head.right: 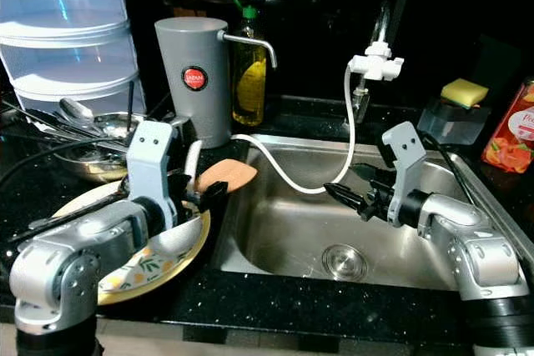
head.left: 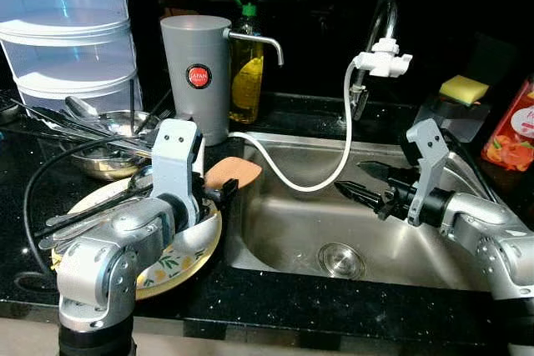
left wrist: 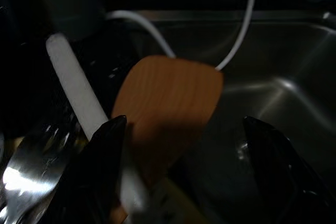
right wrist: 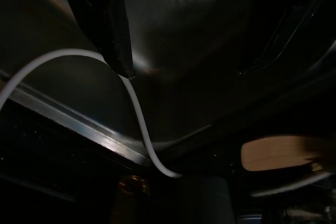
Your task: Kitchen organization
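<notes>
Head view: left hand (head.left: 224,192) hangs over the floral plate (head.left: 179,264) at the tabletop's sink edge, wooden spatula (head.left: 234,171) poking out at 1 o'clock, probably the next grab. Right hand (head.left: 365,183) hovers over the steel sink (head.left: 284,231), fingers parted, empty.

Left wrist view: fingers wide around the spatula blade, not closed; a white handle (left wrist: 79,98) crowds in.

Right wrist view: white hose (right wrist: 134,103) crosses right by one fingertip, snag risk.
</notes>
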Available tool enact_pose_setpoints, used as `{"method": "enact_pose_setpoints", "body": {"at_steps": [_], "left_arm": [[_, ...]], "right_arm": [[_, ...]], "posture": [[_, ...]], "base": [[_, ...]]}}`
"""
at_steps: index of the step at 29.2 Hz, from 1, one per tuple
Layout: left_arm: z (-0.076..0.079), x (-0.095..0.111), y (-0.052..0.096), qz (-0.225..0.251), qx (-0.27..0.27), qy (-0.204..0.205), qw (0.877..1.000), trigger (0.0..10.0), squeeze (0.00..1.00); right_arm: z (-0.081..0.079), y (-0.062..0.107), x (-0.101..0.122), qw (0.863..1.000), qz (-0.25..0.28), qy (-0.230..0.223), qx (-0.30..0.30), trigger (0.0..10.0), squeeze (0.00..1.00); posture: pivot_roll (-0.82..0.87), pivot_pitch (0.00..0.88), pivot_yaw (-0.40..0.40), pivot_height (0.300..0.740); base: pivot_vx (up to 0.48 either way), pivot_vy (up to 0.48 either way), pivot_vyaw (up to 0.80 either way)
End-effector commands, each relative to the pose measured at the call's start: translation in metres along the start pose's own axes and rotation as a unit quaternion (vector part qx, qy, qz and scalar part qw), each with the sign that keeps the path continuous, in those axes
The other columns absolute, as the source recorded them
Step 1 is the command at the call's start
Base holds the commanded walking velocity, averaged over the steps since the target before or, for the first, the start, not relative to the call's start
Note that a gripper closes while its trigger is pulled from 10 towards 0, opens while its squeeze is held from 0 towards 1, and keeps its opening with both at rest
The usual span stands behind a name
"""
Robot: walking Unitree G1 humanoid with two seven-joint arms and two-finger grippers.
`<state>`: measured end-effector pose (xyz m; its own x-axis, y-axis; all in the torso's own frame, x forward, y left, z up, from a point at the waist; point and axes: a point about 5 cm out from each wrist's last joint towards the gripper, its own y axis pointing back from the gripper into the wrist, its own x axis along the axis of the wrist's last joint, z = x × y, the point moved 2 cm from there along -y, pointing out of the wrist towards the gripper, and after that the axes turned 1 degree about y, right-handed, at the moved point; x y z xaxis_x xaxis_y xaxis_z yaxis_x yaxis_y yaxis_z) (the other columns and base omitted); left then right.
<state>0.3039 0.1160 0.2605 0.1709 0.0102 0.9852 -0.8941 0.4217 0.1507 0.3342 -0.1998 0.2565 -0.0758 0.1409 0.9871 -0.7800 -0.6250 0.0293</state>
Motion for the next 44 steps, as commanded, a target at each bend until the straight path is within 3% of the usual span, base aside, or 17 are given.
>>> {"method": "enact_pose_setpoints", "body": {"at_steps": [1,5,9,12,14,17,26,28,29,40,41,42,43,44], "left_arm": [[0.005,-0.012,-0.008,-0.020,-0.019,0.035,0.999,10.0,0.00],[0.010,-0.020,-0.008,-0.035,-0.024,0.052,0.998,10.0,0.00],[0.013,-0.024,-0.005,-0.044,-0.022,0.045,0.998,10.0,0.00],[0.014,-0.015,-0.003,-0.007,0.004,-0.028,1.000,10.0,0.00],[0.015,-0.002,0.000,0.035,0.027,-0.102,0.994,10.0,0.00],[0.016,0.001,0.002,0.048,0.041,-0.116,0.991,10.0,0.00],[0.016,-0.005,0.007,0.044,0.064,-0.058,0.995,10.0,0.00],[0.010,-0.017,0.006,0.019,0.093,0.013,0.995,10.0,0.00],[0.008,-0.020,0.006,0.011,0.101,0.022,0.995,10.0,0.00],[0.001,-0.035,0.006,-0.026,0.119,0.052,0.991,10.0,0.00],[0.001,-0.036,0.005,-0.030,0.121,0.061,0.990,9.5,0.00],[0.000,-0.037,0.005,-0.034,0.123,0.069,0.989,8.0,0.00],[-0.001,-0.038,0.004,-0.037,0.125,0.074,0.989,4.9,0.00],[-0.003,-0.040,0.004,-0.041,0.131,0.079,0.987,4.9,0.00]], "right_arm": [[0.001,0.000,-0.001,1.000,-0.001,0.001,-0.004,10.0,0.00],[0.002,0.002,-0.001,1.000,-0.001,0.000,-0.007,10.0,0.00],[0.003,0.005,-0.001,1.000,-0.002,0.000,-0.011,10.0,0.00],[0.002,0.005,-0.001,1.000,0.000,-0.002,-0.012,10.0,0.00],[0.002,0.005,-0.002,1.000,0.001,-0.003,-0.012,10.0,0.00],[0.002,0.005,-0.002,1.000,0.002,-0.004,-0.013,10.0,0.00],[0.001,0.003,-0.002,1.000,0.006,-0.007,-0.009,10.0,0.00],[0.000,0.000,-0.002,1.000,0.009,-0.009,-0.006,10.0,0.00],[0.000,-0.001,-0.002,1.000,0.009,-0.010,-0.005,10.0,0.00],[-0.003,-0.003,-0.003,1.000,0.011,-0.012,0.002,10.0,0.00],[-0.003,-0.003,-0.003,1.000,0.011,-0.012,0.002,10.0,0.00],[-0.003,-0.002,-0.003,1.000,0.011,-0.012,0.002,10.0,0.00],[-0.003,-0.002,-0.003,1.000,0.011,-0.012,0.001,10.0,0.00],[-0.003,-0.001,-0.002,1.000,0.011,-0.011,0.001,10.0,0.00]], "posture": [[0.05,0.058,-0.048,0.740],[0.05,0.062,-0.045,0.740],[0.04,0.066,-0.041,0.740],[0.04,0.069,-0.034,0.740],[0.04,0.070,-0.033,0.740],[0.05,0.069,-0.033,0.740],[0.06,0.067,-0.039,0.740],[0.07,0.067,-0.045,0.740],[0.07,0.067,-0.045,0.740],[0.10,0.063,-0.037,0.740],[0.10,0.063,-0.037,0.740],[0.10,0.063,-0.037,0.740],[0.10,0.063,-0.037,0.740],[0.10,0.063,-0.037,0.740]], "base": [[0.000,0.000,0.00],[0.000,0.000,0.00],[0.000,0.000,0.00],[0.000,0.000,0.00],[0.000,0.000,0.00],[0.000,0.000,0.00],[0.000,0.000,0.00],[0.000,0.000,0.00],[0.000,0.000,0.00],[0.000,0.000,0.00],[0.000,0.000,0.00],[0.000,0.000,0.00],[0.000,0.000,0.00],[0.000,0.000,0.00]]}}
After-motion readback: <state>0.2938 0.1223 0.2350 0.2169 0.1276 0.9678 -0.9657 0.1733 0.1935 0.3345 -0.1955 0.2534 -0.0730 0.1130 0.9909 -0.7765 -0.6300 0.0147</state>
